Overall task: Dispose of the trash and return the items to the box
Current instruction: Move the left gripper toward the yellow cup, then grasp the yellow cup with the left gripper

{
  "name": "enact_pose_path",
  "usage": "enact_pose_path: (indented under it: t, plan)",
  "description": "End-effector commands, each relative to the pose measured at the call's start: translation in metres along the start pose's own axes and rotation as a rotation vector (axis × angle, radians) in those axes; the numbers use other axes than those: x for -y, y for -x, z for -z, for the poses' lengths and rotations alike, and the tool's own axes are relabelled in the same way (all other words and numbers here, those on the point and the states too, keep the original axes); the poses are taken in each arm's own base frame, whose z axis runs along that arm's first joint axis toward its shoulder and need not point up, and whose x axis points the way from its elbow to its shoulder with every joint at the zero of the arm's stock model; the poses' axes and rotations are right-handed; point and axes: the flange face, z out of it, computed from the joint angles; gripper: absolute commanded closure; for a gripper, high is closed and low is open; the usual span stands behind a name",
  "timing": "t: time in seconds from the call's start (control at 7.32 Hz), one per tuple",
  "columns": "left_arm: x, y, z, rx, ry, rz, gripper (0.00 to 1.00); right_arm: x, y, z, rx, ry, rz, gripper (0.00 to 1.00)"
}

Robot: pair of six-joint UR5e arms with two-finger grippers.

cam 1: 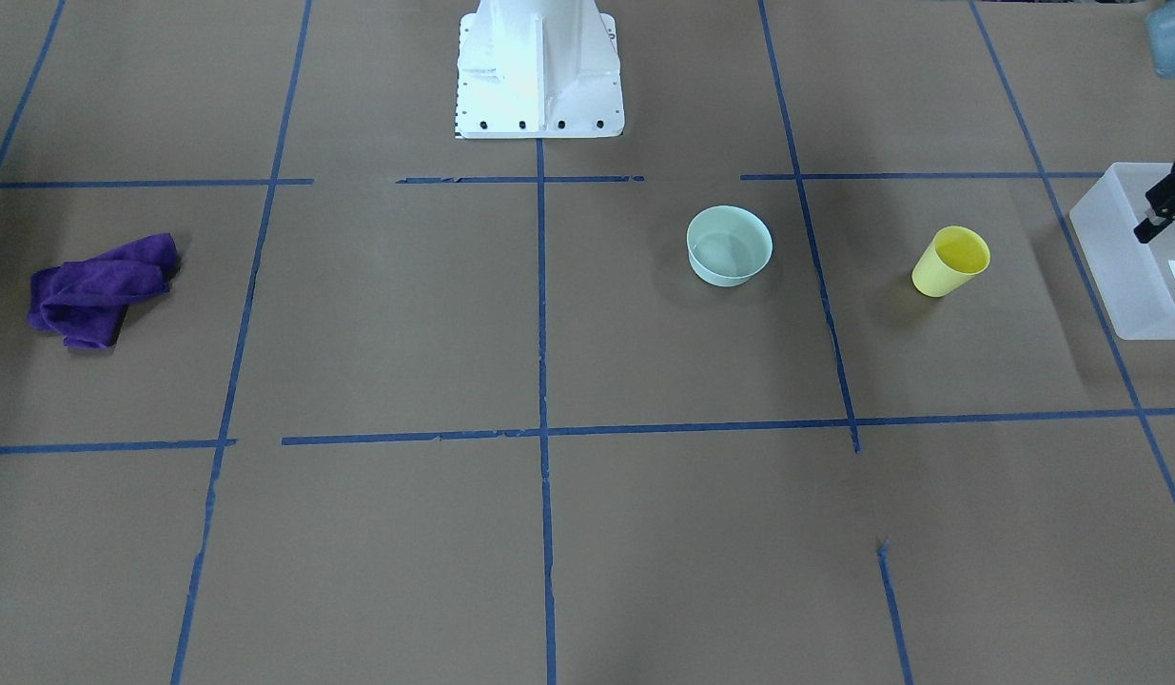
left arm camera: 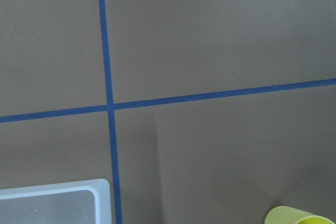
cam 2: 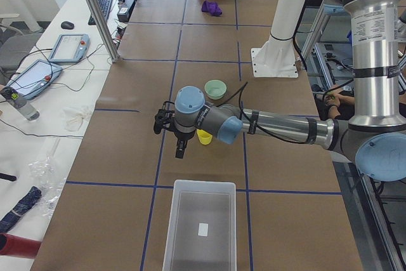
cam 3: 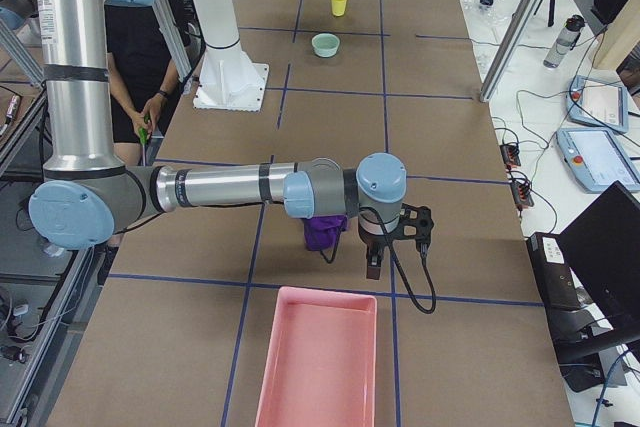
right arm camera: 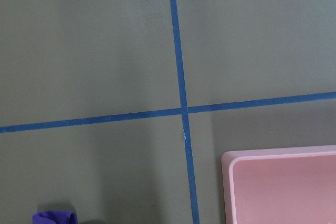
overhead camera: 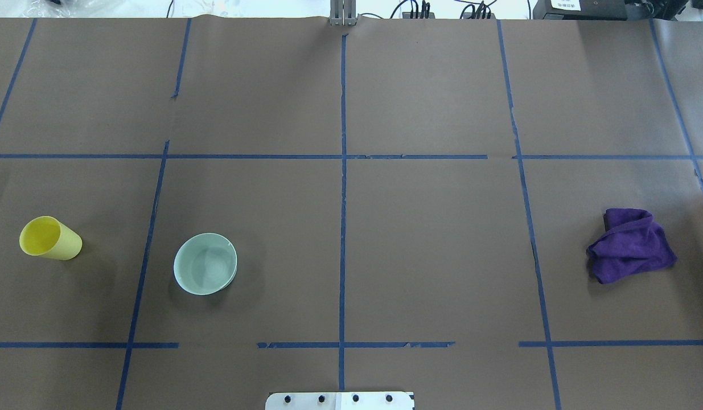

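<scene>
The yellow cup [cam 1: 950,262] stands upright on the brown table; it also shows in the overhead view [overhead camera: 49,238]. The mint-green bowl [cam 1: 729,245] stands upright beside it, apart from it. The frosted-white box [cam 1: 1110,285] sits at the table's end, with only a small white label inside [cam 2: 202,183]. My left gripper [cam 1: 1146,228] hangs above the table between the cup and the box [cam 2: 179,152]; it is open. My right gripper [cam 3: 372,269] hangs near the purple cloth and shows only in the right side view.
A crumpled purple cloth [cam 1: 102,290] lies at the table's other end. A pink tray [cam 3: 318,357] sits past it. The white robot base [cam 1: 539,71] stands at the table's middle edge. Blue tape lines grid the table.
</scene>
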Motion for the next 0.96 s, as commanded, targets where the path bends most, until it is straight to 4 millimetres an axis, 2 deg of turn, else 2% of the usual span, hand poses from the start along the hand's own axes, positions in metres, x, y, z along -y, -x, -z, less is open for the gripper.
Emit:
enact_pose_path:
  t: [0.0,0.55,0.82]
  plan:
    - [-0.041,-0.027,-0.032,-0.071,0.015,0.048,0.0,0.001,0.003,0.0,0.002,0.0,0.006,0.0]
    - [-0.073,-0.077,-0.093,-0.045,0.015,0.112,0.02,-0.001,0.006,-0.004,0.001,0.007,0.006,0.0]
    - [-0.075,-0.08,-0.107,-0.045,0.034,0.118,0.04,-0.001,0.006,-0.004,-0.001,0.006,0.006,0.0]
